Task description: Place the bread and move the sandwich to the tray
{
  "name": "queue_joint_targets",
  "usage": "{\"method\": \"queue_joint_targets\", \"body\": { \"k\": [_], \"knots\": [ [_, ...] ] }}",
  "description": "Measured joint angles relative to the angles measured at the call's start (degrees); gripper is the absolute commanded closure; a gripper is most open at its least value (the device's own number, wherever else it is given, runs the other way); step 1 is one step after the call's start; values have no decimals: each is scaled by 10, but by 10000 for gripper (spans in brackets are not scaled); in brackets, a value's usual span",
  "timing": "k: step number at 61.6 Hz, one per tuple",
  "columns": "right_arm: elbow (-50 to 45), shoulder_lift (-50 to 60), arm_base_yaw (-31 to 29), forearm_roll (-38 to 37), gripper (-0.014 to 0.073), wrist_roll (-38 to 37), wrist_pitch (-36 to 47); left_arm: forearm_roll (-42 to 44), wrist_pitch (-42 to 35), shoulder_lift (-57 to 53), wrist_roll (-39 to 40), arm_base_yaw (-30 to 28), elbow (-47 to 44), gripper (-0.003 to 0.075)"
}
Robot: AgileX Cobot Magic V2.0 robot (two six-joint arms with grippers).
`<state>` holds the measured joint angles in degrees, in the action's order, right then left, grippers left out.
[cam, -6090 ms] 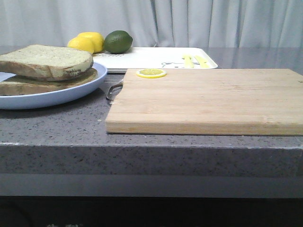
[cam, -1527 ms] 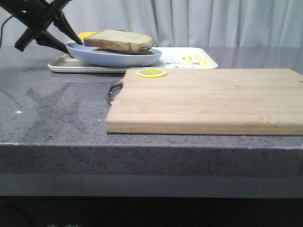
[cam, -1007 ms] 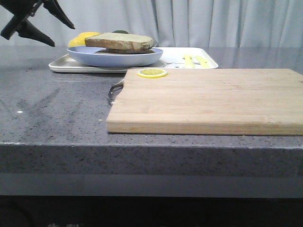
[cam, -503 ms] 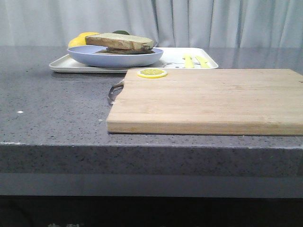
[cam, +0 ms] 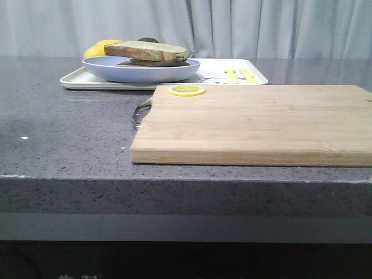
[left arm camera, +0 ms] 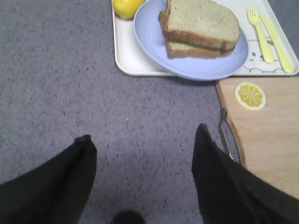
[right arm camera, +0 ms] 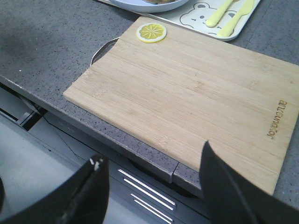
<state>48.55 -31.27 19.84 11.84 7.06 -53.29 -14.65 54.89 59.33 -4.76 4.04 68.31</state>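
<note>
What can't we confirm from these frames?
- Egg filling: not visible in any view; top bread covers the sandwich.
- Lime: front view, only a sliver behind the bread.
- Lemon: left wrist view, cut off by the frame edge.
- Plate: right wrist view, cropped by the frame edge.
- Bear print on the tray: partly hidden by the plate.

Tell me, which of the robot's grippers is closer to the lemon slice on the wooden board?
It's hard to tell. The lemon slice shows beyond both open grippers: the left gripper hangs over bare counter beside the board, and the right gripper hangs past the board's front edge.
</note>
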Motion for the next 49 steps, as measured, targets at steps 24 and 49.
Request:
{"method": "queue_joint_targets", "body": {
  "k": [24, 49],
  "knots": [
    [0, 0, 0, 0, 149, 0, 0, 0, -75, -201, -2, 0, -236, 283],
    [0, 0, 0, 3, 149, 0, 0, 1, -105, -253, -2, 0, -258, 283]
  ]
}}
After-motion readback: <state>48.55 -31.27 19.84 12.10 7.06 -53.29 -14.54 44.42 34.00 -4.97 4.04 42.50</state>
